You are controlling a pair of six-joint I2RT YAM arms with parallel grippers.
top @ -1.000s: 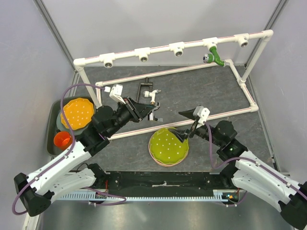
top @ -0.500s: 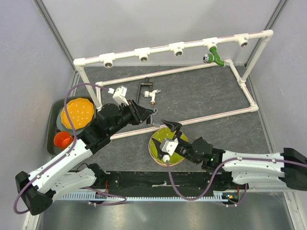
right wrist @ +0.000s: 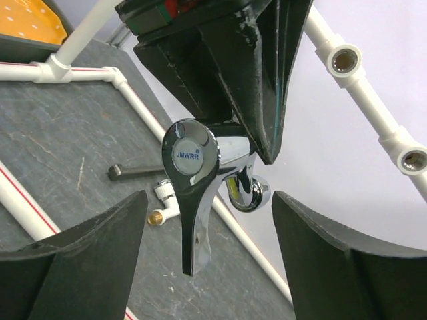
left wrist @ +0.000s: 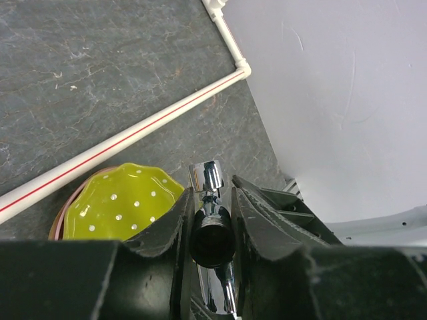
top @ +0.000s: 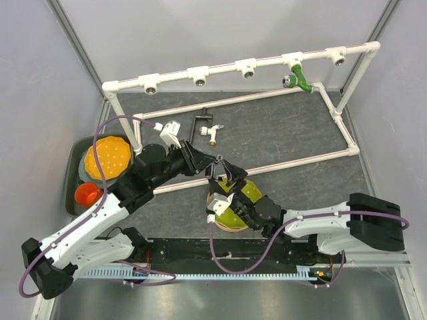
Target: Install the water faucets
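My left gripper [top: 208, 161] is shut on a shiny silver water faucet [top: 218, 162] and holds it in the air above the mat. In the left wrist view the faucet's dark threaded end [left wrist: 212, 230] sits clamped between that gripper's [left wrist: 212, 192] fingers. My right gripper [top: 226, 175] stands open just below it. From the right wrist, the faucet's lever handle [right wrist: 193, 180] hangs between the spread tips of this gripper [right wrist: 209, 200], touching neither. A white faucet with a brass end [top: 213, 133] [right wrist: 163, 205] lies on the mat.
The white pipe frame [top: 220, 72] carries several tee sockets along its top bar, one fitted with a green tap [top: 298, 79]. A black L-shaped bar [top: 200, 123] lies by the white faucet. A yellow-green plate [top: 249, 192] sits under the right arm; an orange plate [top: 107, 157] and cup [top: 87, 195] lie left.
My right arm has swung from the right side across to the middle and brought its open jaws up around the silver faucet. The left gripper, still holding the faucet, has moved slightly down.
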